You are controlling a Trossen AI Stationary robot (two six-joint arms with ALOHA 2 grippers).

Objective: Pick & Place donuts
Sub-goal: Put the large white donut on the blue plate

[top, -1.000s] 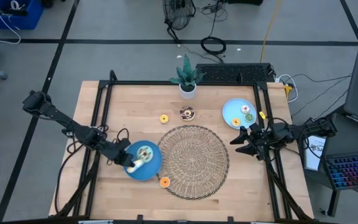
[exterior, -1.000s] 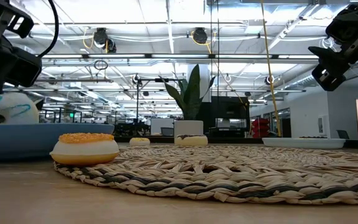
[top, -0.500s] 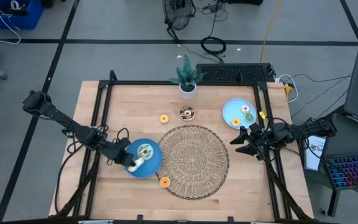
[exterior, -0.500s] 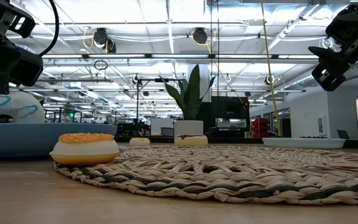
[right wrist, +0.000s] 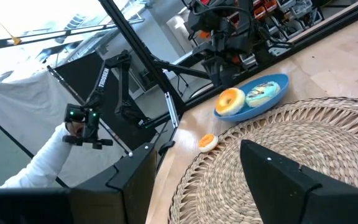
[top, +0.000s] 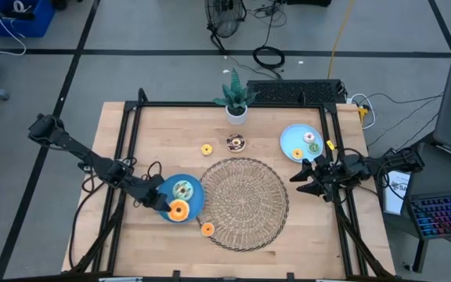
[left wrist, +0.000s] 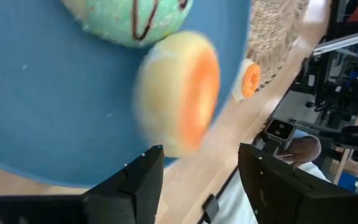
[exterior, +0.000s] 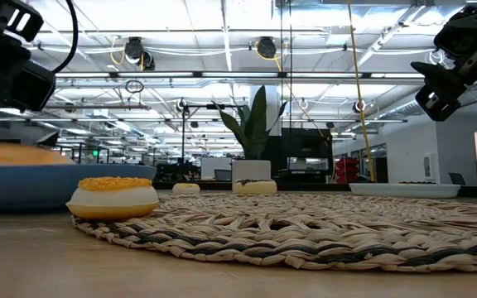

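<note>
An orange-iced donut [top: 178,210] lies icing up on the near part of the left blue plate [top: 195,202], next to a mint donut [top: 183,189]. My left gripper [top: 161,206] stands open at the plate's left rim, slanting down. In its wrist view the orange donut [left wrist: 180,92] shows blurred just beyond the fingertips [left wrist: 143,163], and I cannot tell whether it still touches them. My right gripper [top: 307,177] hangs open above the table's right edge, holding nothing. More donuts lie about: one yellow [top: 207,149], one brown [top: 236,142], one orange [top: 207,229].
A round wicker mat [top: 243,202] fills the table's middle. A second blue plate [top: 291,139] at the far right carries three donuts. A potted plant [top: 236,102] stands at the far edge. In the right wrist view, a person's sleeve and hand [right wrist: 67,134] show beyond the table.
My left gripper has opened and let go of the orange donut without shifting place. The donut, held on edge with its pale underside showing, has dropped and tipped flat onto the left plate, icing up.
</note>
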